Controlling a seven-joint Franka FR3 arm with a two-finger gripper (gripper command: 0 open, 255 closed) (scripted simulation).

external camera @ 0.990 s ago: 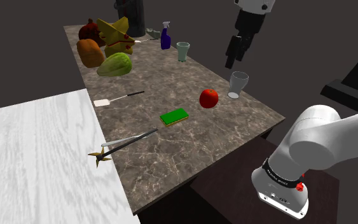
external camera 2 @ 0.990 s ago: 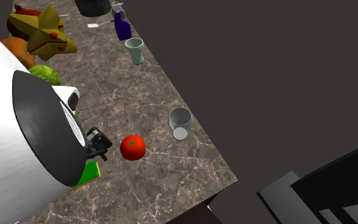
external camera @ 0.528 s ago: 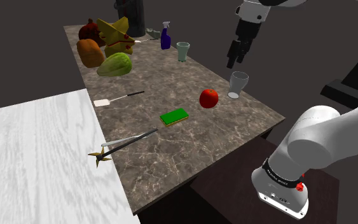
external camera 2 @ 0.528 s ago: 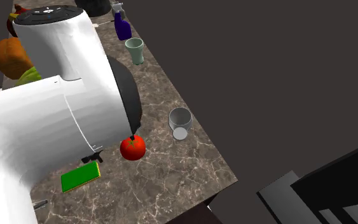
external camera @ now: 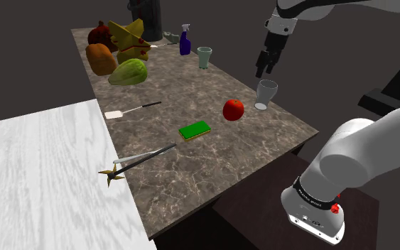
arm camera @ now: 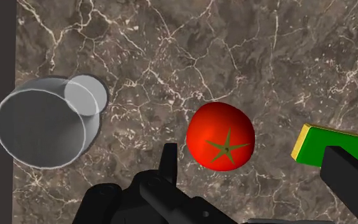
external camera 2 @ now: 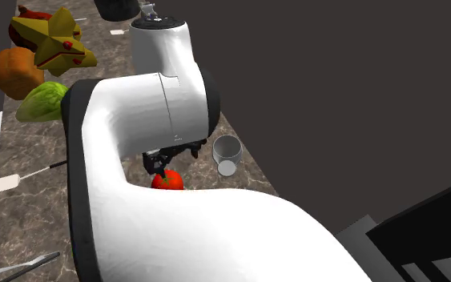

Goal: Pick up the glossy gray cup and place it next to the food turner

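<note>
Marble counter (external camera: 219, 167), long, cluttered at far end. White arm (external camera: 365, 153) arcs over near corner. Black gripper (external camera: 263, 69) hovers above red tomato, fingers spread wide, holding nothing. Cup stands mouth-up at counter edge, beside red tomato (external camera: 234, 109), well apart from food turner (external camera: 131, 109). Likely step: approach, grasp not yet made. Next move calls for centring over cup instead of tomato, then descending and closing.

White glossy arm (external camera: 354, 153), rounded links, black bands at joints. All-black gripper (external camera: 264, 70), blocky fingers. Dark base collar (external camera: 312, 194) with tiny white lettering, possibly a logo; small red spots (external camera: 334, 209) beside it.
</note>
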